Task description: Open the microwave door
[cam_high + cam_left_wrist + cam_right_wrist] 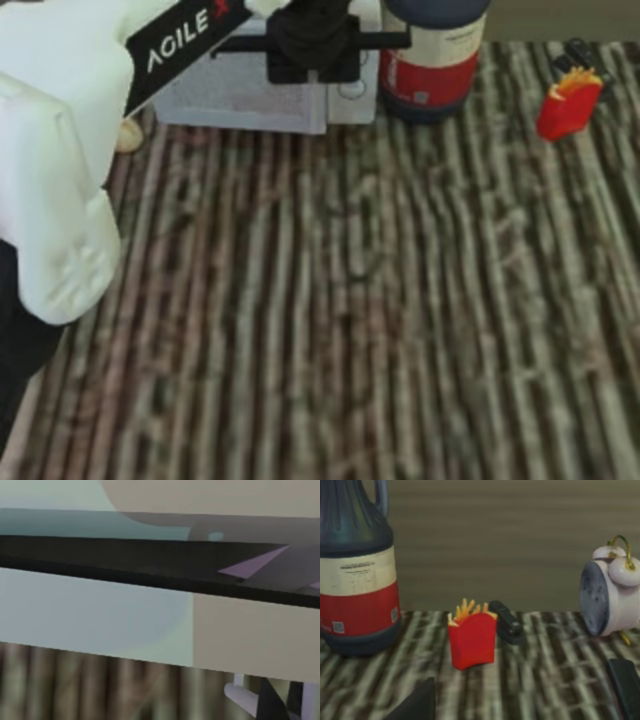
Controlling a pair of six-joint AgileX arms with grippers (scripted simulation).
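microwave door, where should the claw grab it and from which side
Probably the door's free vertical edge, beside the strip with the knob, coming from the front. In the top view the door lies flat against the microwave, so only that edge offers a lip to pull. The left claw is already there; its fingers are hidden. The bottle crowds the right side.

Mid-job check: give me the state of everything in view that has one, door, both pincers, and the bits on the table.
microwave door: appears shut, flat against the front
microwave: upright at the table's far edge
left pincer: over the microwave's front, fingers not readable
right pincer: not in the top view
bottle: upright beside the microwave
fries box: upright
alarm clock: standing
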